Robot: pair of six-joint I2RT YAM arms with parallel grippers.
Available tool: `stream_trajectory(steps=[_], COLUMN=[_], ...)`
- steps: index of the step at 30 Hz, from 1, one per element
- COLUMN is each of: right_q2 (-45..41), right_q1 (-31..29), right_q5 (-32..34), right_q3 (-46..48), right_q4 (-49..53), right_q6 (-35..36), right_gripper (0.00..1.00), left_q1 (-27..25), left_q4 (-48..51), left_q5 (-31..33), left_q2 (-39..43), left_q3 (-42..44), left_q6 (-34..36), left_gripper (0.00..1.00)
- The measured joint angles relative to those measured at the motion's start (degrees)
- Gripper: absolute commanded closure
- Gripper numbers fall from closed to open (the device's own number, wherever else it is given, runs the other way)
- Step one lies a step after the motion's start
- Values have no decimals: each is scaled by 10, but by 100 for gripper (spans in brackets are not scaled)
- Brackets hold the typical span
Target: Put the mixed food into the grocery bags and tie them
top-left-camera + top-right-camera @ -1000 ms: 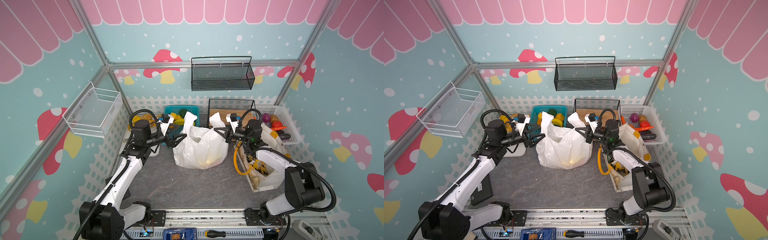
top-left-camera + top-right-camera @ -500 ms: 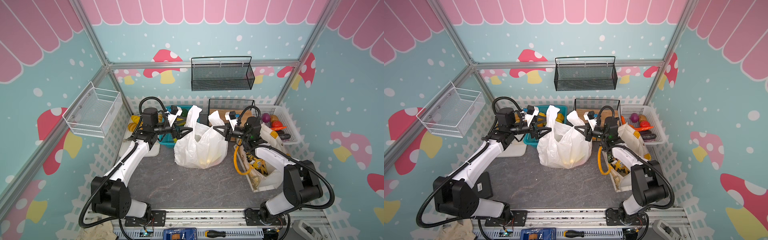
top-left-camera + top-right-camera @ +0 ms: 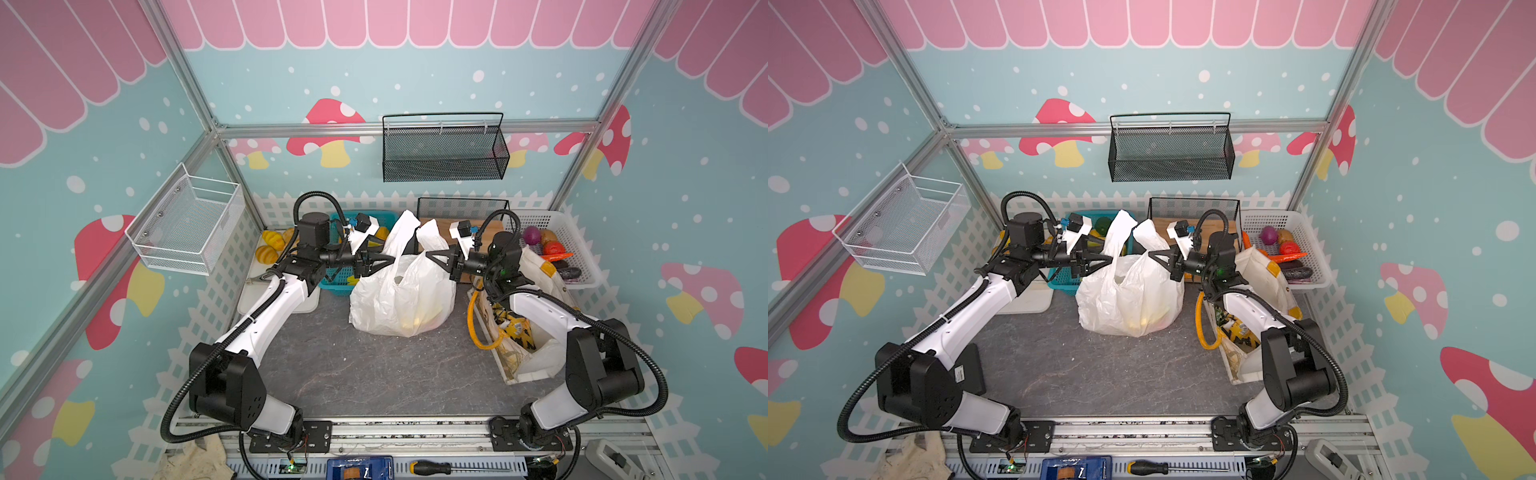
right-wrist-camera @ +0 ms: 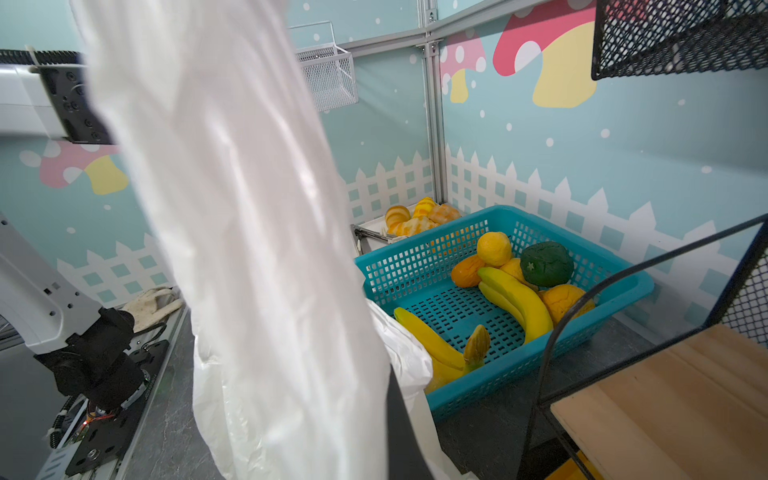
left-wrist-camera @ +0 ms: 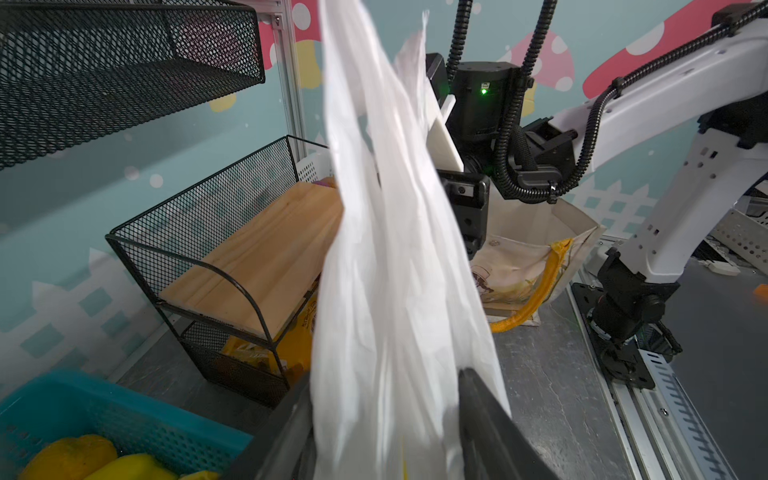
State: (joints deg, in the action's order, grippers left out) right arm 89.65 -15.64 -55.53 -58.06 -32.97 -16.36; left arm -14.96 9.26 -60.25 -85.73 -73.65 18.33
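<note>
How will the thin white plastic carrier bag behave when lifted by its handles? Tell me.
Likely floppy: the thin white plastic carrier bag is crinkled and slumps. Probably bottom-heavy: yellow food shows low through it. Its handles bunch into thin strips, so may slip.

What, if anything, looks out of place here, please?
At the right, the canvas tote slumps askew, one mustard handle drooping onto the tabletop. A crumpled cloth and a screwdriver lie along the front rail.
</note>
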Motion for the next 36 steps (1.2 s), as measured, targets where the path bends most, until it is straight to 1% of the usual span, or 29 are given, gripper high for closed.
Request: stream_trajectory(steps=[1, 2, 4, 5, 7, 13, 17, 22, 25, 30, 33, 36], right_q2=[0, 0, 0, 0, 0, 0, 0, 1, 3, 2, -2, -2], right_q1=[0, 0, 0, 1, 3, 22, 25, 24, 25, 25, 25, 25], right_q5=[0, 1, 7, 10, 17, 26, 20, -9, -34, -59, -64, -70], right_q3=[0, 0, -2, -5, -13, -30, -32, -33, -33, -33, -33, -39], right_q4=[0, 1, 9, 18, 35, 66, 72, 82, 88, 107, 113, 121], right_q6=[-2, -4, -6, -7, -7, -28, -36, -22, 1, 74, 117, 145], right_gripper=[100, 100, 100, 100, 100, 100, 99, 97, 97, 88, 78, 72], left_q1=[-2, -4, -9, -10, -16, -39, -63, -109, -124, -134, -141, -145], left_q4=[2, 4, 8, 9, 22, 88, 127, 210, 254, 329, 374, 413], left_q5=[1, 1, 3, 6, 12, 31, 60, 123, 164, 221, 246, 261], left_q2=[-2, -3, -3, -2, 2, 35, 51, 20, -7, -61, -81, -94], left_q3=[0, 0, 0, 0, 0, 4, 1, -62, -110, -207, -251, -280], left_q6=[1, 3, 9, 18, 43, 152, 216, 294, 331, 383, 411, 436], left_gripper=[71, 80, 93, 96, 100, 100, 100, 100, 100, 100, 100, 100])
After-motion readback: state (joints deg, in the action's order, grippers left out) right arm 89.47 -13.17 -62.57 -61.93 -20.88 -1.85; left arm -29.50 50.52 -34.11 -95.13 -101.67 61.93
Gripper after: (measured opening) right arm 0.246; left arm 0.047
